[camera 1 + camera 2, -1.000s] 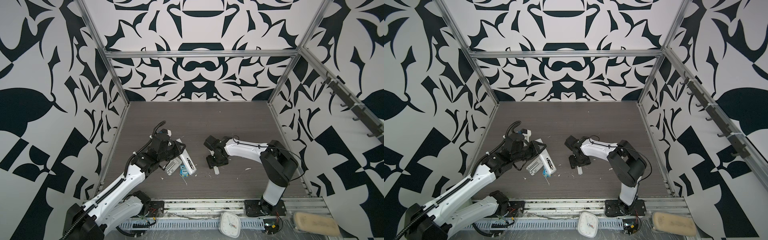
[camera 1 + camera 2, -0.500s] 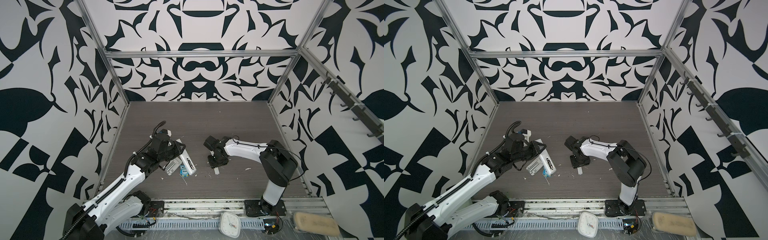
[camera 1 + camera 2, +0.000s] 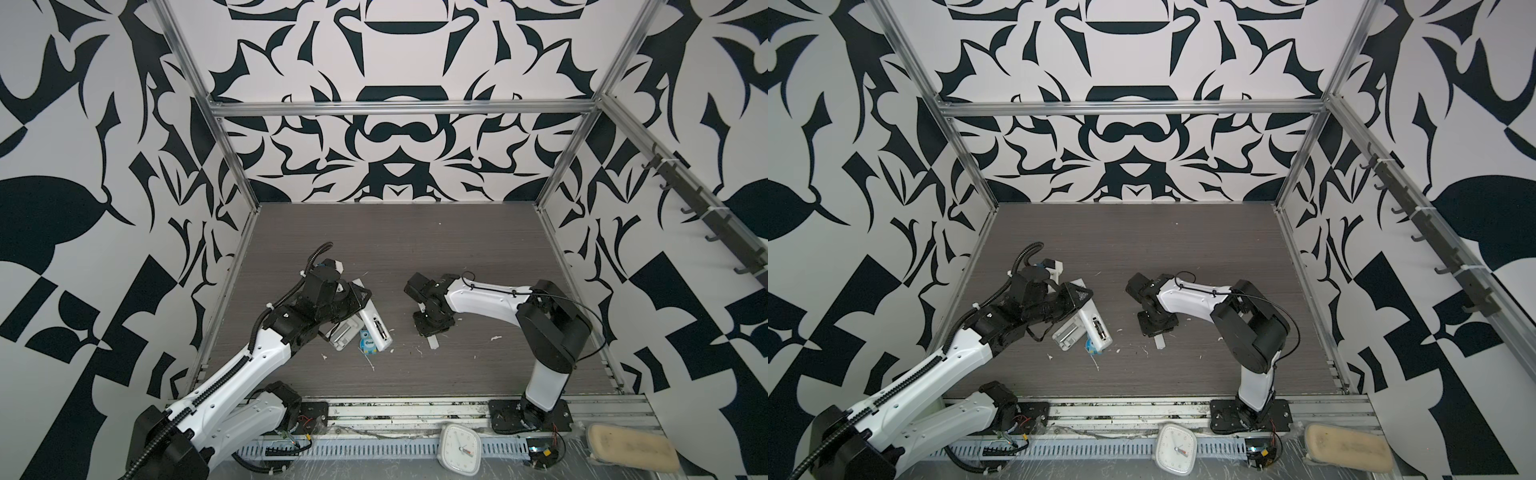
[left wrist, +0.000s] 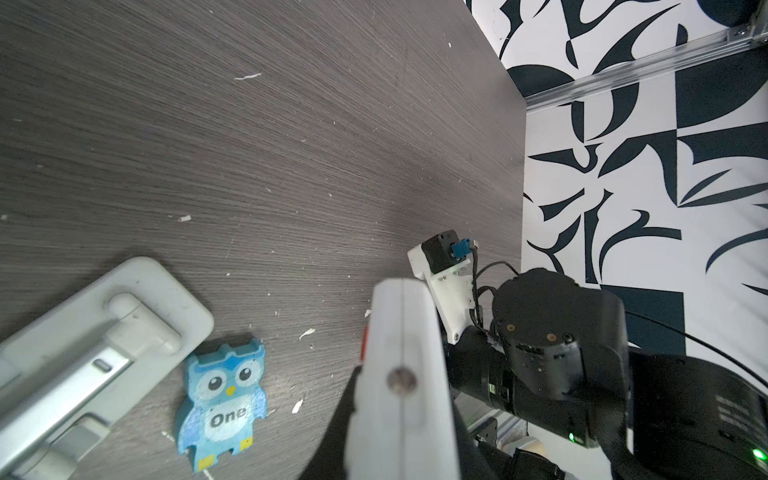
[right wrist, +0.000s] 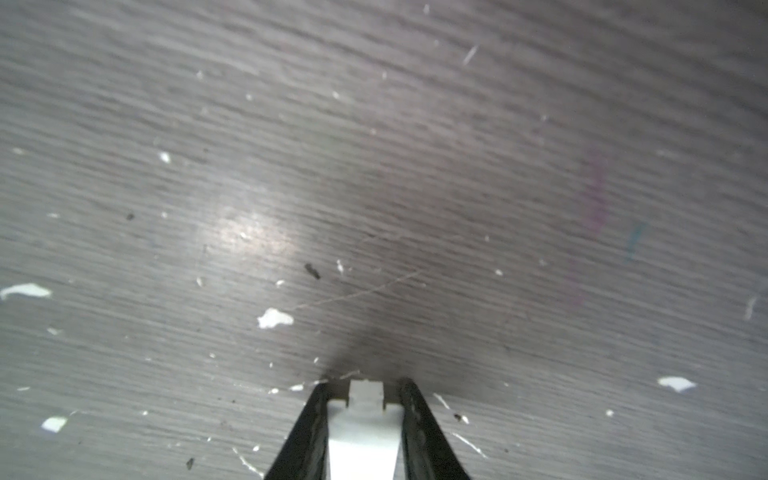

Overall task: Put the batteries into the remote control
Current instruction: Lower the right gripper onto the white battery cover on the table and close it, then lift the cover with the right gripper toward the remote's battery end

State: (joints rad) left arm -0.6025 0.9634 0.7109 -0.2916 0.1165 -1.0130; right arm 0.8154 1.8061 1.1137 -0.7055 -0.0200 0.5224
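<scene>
Nearest, by the front rail, sit one white square clock (image 3: 459,453) and one soft beige pad (image 3: 631,451). They are off the dark grey wooden desk (image 3: 415,249) and have no part in this job.

A little further in, the right gripper (image 5: 365,384) points down at the desk. It is closing on one small flat white plastic piece with a little tab (image 5: 361,440). I think this piece is the lid of the battery box. In both top views it lies on the desk and pokes out toward the front.

To the left of it, across a stretch of bare desk, are three things. There is one little blue owl figure (image 4: 222,399), one flat grey-white tray (image 4: 104,332) and one long slim white remote control (image 3: 376,328). The owl sits just beside the remote's near end, and the tray is beside the remote on the left.

The remote's long way runs from front to back and slants a bit, so its near end leans toward the right arm. The left gripper (image 3: 359,300) is clenched on the remote's far part and squeezes its long sides. So the left arm is the nearer one, and the right gripper would have to go left to reach the remote.

The remote's back faces up with one open slot (image 3: 378,329). Something dark shows inside, but I cannot tell if it is a battery. I count no loose batteries on the desk.
</scene>
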